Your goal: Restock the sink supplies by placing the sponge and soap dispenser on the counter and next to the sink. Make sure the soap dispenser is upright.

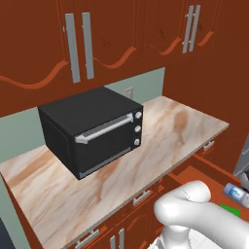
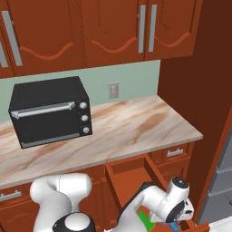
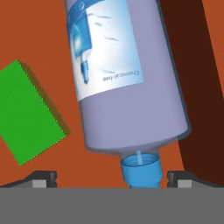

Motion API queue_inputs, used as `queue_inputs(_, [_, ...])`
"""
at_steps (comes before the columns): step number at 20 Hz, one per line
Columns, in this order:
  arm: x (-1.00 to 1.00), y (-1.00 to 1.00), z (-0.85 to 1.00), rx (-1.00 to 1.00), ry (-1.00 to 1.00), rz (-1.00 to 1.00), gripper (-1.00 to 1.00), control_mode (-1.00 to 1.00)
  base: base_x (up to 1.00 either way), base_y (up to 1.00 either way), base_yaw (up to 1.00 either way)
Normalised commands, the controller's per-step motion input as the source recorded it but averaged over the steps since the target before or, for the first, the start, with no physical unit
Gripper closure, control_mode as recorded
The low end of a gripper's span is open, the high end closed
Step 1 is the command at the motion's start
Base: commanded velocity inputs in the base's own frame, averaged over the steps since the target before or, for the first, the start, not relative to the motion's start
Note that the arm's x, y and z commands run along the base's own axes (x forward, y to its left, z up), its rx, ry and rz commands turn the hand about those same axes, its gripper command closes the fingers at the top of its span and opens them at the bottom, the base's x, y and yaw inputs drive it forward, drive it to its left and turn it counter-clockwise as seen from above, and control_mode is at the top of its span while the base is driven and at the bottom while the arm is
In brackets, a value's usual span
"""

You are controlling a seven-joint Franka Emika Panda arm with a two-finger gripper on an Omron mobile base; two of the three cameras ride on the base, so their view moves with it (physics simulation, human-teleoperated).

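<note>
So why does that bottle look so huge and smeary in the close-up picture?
Hand view: the camera sits very near the soap dispenser, so its label print blurs; the sponge casts a thin dark shadow. Left base view: the oven looks sharp, evenly lit, no glare.

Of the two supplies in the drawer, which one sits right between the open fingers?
The soap dispenser: its blue pump end lies between the fingers. The green sponge lies off to one side.

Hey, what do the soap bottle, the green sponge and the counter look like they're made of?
Soap dispenser: probably smooth plastic, with a pale lavender body, printed blue label and blue cap. Sponge: flat matte bright green block, likely foam, though no pores show. Counter: looks like polished stone, with beige-and-tan marbled veining.
</note>
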Motion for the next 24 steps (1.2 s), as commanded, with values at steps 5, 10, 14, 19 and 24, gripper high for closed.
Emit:
queue_inputs(5, [0.20, -0.01, -0.42, -0.01, 0.00, 0.00, -1.00, -1.00, 0.00, 0.00, 0.00])
queue_inputs(10, [0.29, 0.00, -0.19, -0.04, 0.00, 0.00, -1.00, -1.00, 0.00, 0.00, 0.00])
queue_inputs(14, [0.03, -0.06, -0.11, -0.03, 0.00, 0.00, -1.00, -1.00, 0.00, 0.00, 0.00])
queue_inputs(19, [-0.01, 0.05, -0.31, -0.03, 0.00, 0.00, -1.00, -1.00, 0.00, 0.00, 0.00])
queue_inputs(24, [-0.01, 0.18, -0.09, 0.00, 0.00, 0.00, -1.00, -1.00, 0.00, 0.00, 0.00])
